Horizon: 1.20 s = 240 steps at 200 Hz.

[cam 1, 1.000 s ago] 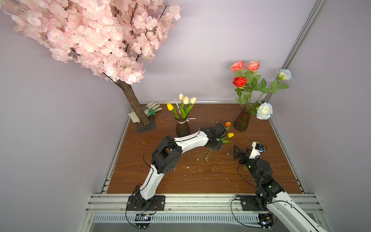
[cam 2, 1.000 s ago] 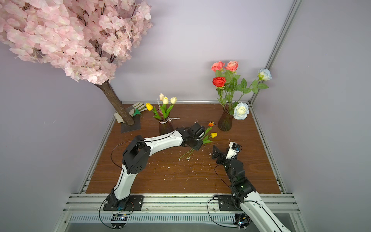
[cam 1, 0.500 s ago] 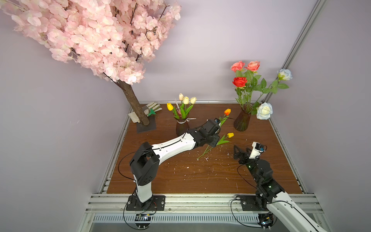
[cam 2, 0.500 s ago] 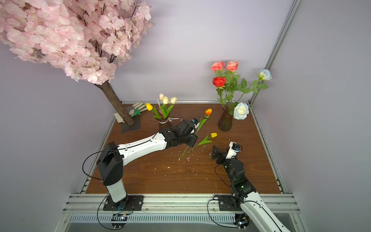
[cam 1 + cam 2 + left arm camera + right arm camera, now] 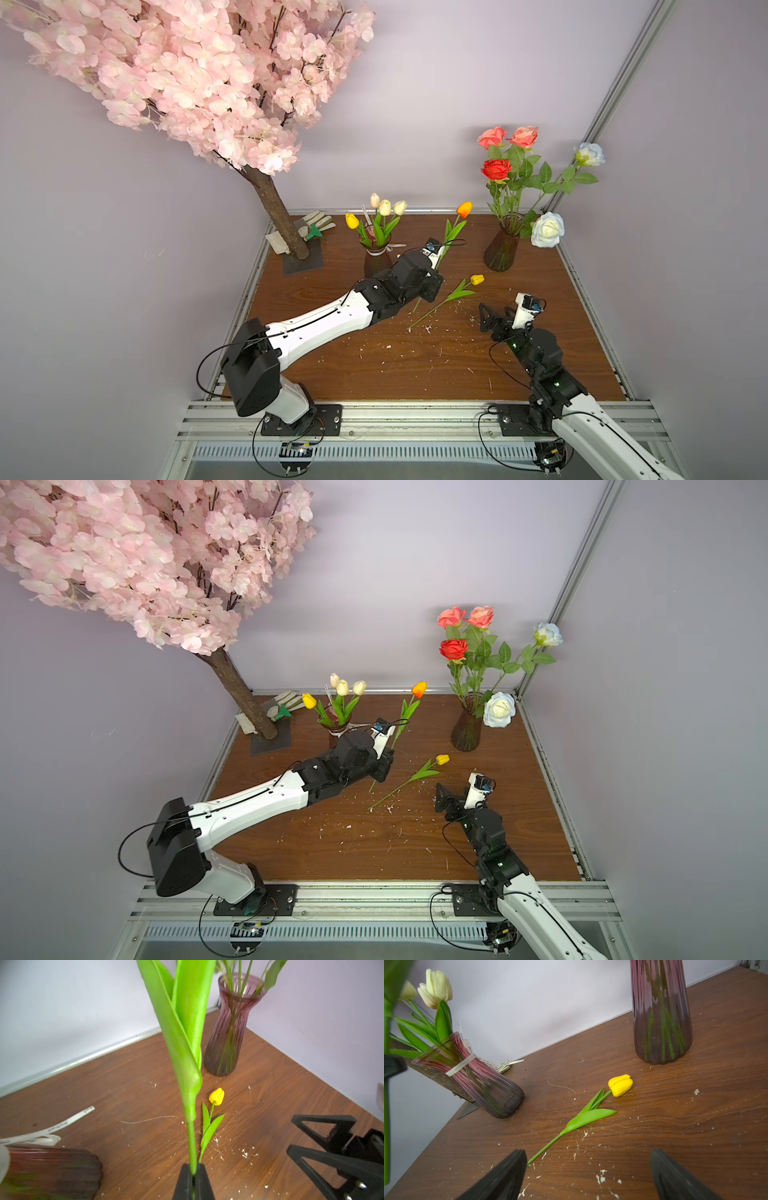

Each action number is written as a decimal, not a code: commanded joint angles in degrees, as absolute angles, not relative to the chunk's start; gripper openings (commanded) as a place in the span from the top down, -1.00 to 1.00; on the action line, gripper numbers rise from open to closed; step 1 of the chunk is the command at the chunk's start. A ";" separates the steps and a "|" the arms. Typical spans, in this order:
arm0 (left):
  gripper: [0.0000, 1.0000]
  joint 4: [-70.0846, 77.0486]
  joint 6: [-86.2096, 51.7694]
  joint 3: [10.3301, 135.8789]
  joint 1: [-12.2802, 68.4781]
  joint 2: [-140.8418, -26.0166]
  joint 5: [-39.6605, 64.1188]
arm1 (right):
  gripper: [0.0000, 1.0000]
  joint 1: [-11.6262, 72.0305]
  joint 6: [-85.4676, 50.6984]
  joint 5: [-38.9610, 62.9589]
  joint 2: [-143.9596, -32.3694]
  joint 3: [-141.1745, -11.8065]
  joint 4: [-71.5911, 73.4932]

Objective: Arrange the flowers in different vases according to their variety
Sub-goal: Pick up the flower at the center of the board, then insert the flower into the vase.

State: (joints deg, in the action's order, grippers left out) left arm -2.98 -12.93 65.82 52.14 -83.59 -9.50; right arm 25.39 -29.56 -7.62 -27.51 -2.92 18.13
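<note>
Clamping the orange tulip (image 5: 464, 209) stem, the left gripper (image 5: 193, 1174); right gripper (image 5: 588, 1174) spread wide; ribbon (image 5: 461, 1066) writing unreadable.

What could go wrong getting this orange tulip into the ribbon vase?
The left gripper pinches the orange tulip low on its thin stem, so it may pivot and miss. The ribbon vase already holds four tulips; the stem could snag. The arm could bump the vase over.

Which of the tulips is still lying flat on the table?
The yellow tulip lying loose between the two vases; the orange tulip is held up by the left gripper, the rest stand in a vase.
</note>
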 commanded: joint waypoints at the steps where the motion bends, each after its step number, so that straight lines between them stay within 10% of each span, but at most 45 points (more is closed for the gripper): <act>1: 1.00 5.56 -9.44 62.66 52.55 -79.04 -14.31 | -0.99 25.49 -28.39 -6.05 -28.03 -3.08 21.45; 126: 1.00 28.24 3.97 55.93 41.60 -68.57 -26.44 | -0.99 25.49 -28.39 -5.69 -28.30 -2.99 21.86; 240: 1.00 42.85 0.92 60.67 27.74 -79.96 -16.70 | -0.99 25.49 -28.48 -5.81 -28.12 -2.89 21.75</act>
